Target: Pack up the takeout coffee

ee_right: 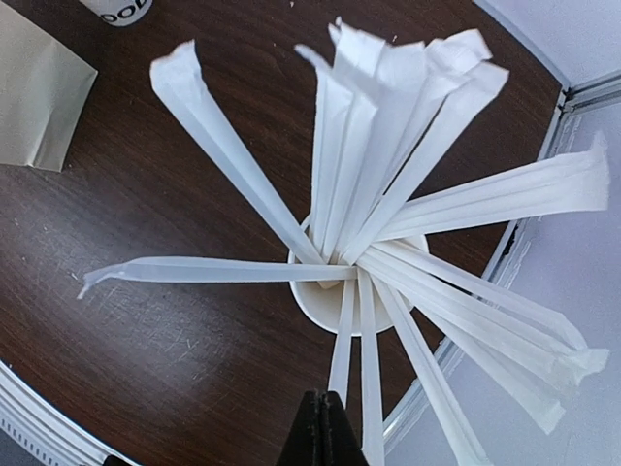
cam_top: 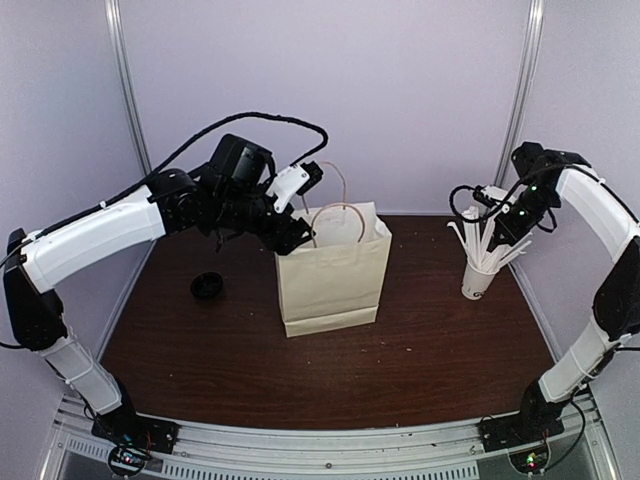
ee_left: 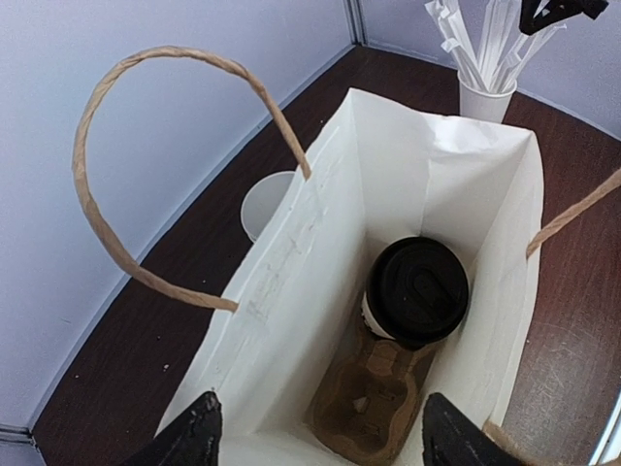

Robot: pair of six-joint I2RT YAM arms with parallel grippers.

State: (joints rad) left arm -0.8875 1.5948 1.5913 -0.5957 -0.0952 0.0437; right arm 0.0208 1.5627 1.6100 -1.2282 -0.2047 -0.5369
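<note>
Black fingertips [ee_left: 189, 442] of the left gripper [ee_left: 320, 442] stand apart over the creased white paper bag [ee_left: 291, 282]. Inside, a coffee cup [ee_left: 415, 293] stands upright, round black plastic lid [ee_left: 423, 283] upward, in a moulded brown pulp carrier [ee_left: 374, 393]. Among paper-wrapped straws [ee_right: 417, 126], the right gripper [ee_right: 322, 427] is pinched closed.

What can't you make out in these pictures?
Top view: the bag's contents, hidden by its walls.
Left wrist view: the coffee cup's sides and lettering, seen only from above; the second cup, mostly hidden by the bag wall.
Right wrist view: whether the shut right claw pinches a straw; its dark tips hide the contact.
</note>
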